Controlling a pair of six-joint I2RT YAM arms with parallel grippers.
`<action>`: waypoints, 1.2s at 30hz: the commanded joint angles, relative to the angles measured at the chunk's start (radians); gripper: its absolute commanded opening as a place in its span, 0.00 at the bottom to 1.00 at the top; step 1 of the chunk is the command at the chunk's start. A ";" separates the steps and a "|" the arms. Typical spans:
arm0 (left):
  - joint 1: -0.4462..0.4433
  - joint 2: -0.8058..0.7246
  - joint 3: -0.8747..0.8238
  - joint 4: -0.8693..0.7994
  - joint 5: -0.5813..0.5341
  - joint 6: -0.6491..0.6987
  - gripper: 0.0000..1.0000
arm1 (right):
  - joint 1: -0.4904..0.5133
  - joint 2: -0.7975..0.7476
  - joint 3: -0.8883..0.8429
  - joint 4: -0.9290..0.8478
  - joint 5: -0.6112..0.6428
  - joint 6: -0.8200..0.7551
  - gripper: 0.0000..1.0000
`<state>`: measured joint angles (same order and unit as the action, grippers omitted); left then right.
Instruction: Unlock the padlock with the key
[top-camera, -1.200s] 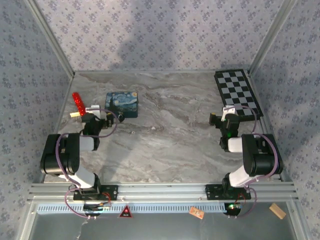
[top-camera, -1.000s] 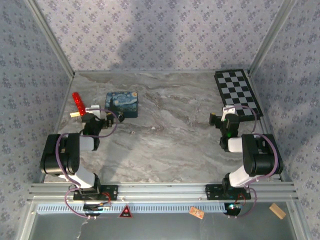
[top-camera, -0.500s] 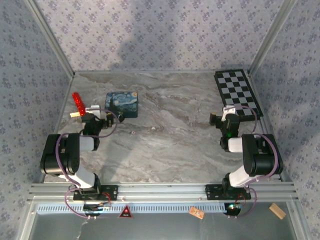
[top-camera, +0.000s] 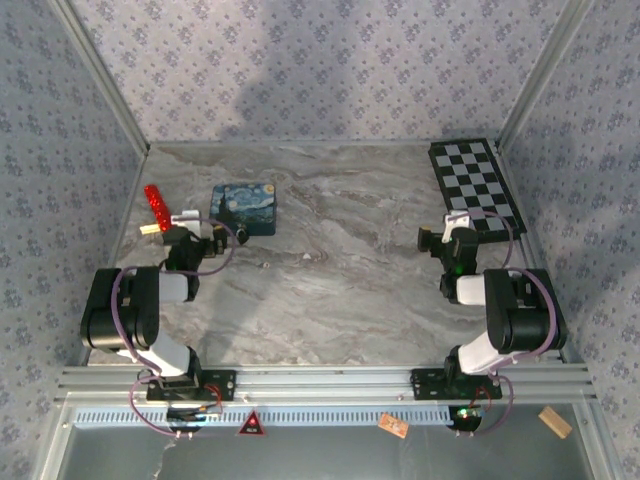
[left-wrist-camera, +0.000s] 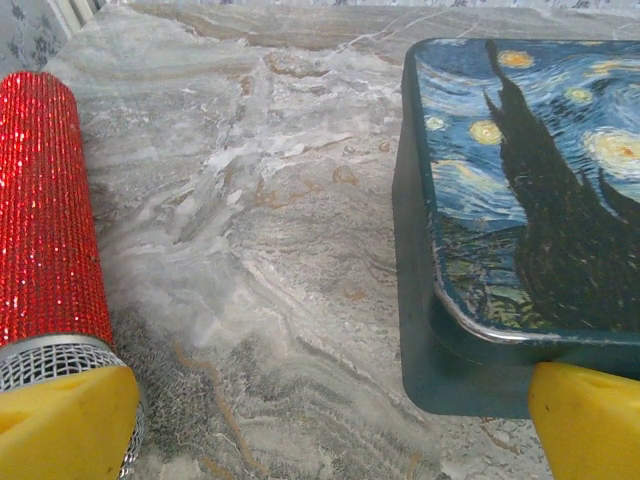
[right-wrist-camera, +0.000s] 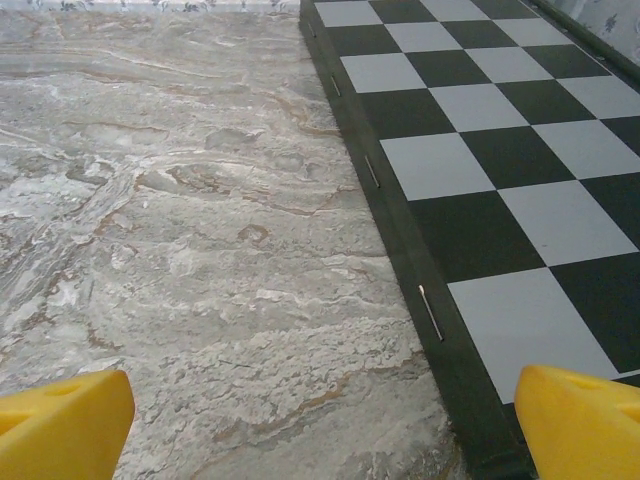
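Grey-veined marble table (top-camera: 340, 285) is lying under both arms, with flower-patterned walls rising on three sides. On it the left gripper (left-wrist-camera: 325, 430) is hanging low, its yellow fingertips (left-wrist-camera: 65, 420) spread wide apart and gripping nothing. The right gripper (right-wrist-camera: 320, 430) is likewise standing wide apart and holding nothing, with bare marble between its tips.

The left wrist camera is bringing out detail that the overhead view is blurring. A red glitter microphone (left-wrist-camera: 45, 210) is lying right at the left fingertip, its silver mesh head nearest the camera and its long axis running away toward the far wall. Whether the mesh is touching the finger I cannot tell. By the right fingertip a dark teal tin with a Starry Night lid (left-wrist-camera: 520, 200) is resting flat, its near corner just beyond the finger. A strip of marble is separating microphone and tin, in line with the gap between the fingers.

The right wrist camera is showing a chessboard (right-wrist-camera: 500, 150) lying flat on the right. Its dark edge, dotted with small metal clips, is running away from the camera.

From above, both arms are sitting folded back and well apart, grippers pointing at the far wall. Below their bases, a red triangle (top-camera: 251, 425), an orange tag (top-camera: 393, 425) and a wooden block (top-camera: 554, 421) are lying on the front ledge.
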<state>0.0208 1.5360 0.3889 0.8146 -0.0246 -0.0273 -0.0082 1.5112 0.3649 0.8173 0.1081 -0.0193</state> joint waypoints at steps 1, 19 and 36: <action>-0.022 -0.088 -0.059 0.077 0.025 0.040 1.00 | 0.002 -0.082 -0.018 -0.002 -0.021 -0.022 1.00; -0.084 -0.890 0.195 -1.100 -0.408 -0.683 1.00 | 0.052 -0.823 0.179 -0.816 0.008 0.386 1.00; -0.109 -0.627 0.412 -1.413 0.204 -0.526 1.00 | 0.170 -0.769 0.358 -1.157 -0.281 0.514 1.00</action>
<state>-0.0090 0.8326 0.7467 -0.4911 0.0681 -0.6247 0.0792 0.7296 0.6804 -0.2821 -0.1879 0.5228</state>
